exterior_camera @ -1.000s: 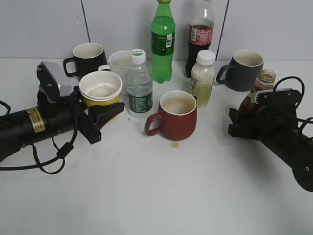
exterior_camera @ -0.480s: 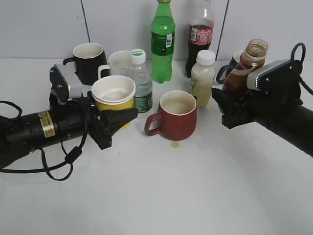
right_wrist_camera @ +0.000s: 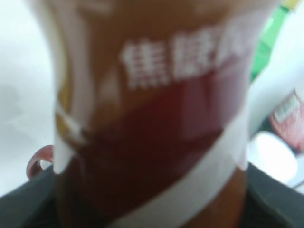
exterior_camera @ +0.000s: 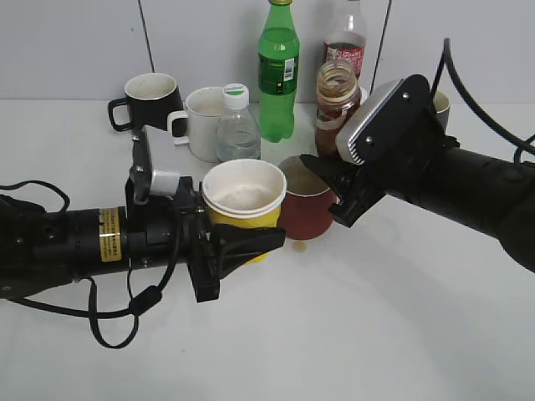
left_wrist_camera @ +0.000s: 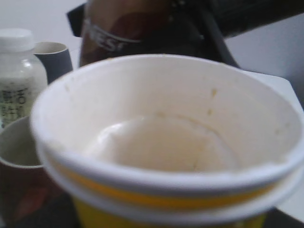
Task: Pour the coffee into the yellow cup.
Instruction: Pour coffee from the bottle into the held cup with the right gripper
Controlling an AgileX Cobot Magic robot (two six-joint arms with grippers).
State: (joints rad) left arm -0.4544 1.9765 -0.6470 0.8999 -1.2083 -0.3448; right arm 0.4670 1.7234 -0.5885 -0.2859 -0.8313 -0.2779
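Note:
My left gripper (exterior_camera: 242, 244) is shut on the yellow cup (exterior_camera: 244, 205), held upright above the table in front of the red mug. The cup fills the left wrist view (left_wrist_camera: 166, 142), its white inside showing no liquid. My right gripper (exterior_camera: 330, 188) is shut on the brown coffee bottle (exterior_camera: 335, 98), held upright with its open neck up, just right of and behind the cup. The bottle's label fills the right wrist view (right_wrist_camera: 152, 118) and shows behind the cup rim in the left wrist view (left_wrist_camera: 123, 28).
A red mug (exterior_camera: 305, 213) stands between cup and bottle. Behind are a white mug (exterior_camera: 201, 121), black mug (exterior_camera: 150, 96), water bottle (exterior_camera: 236, 125), green bottle (exterior_camera: 277, 71), cola bottle (exterior_camera: 344, 38) and a grey mug (exterior_camera: 436, 102). A small spill (exterior_camera: 299, 246) marks the table.
My left gripper has carried the yellow cup right and toward the near side of the table. My right gripper has lifted the coffee bottle and brought it left toward the cup.

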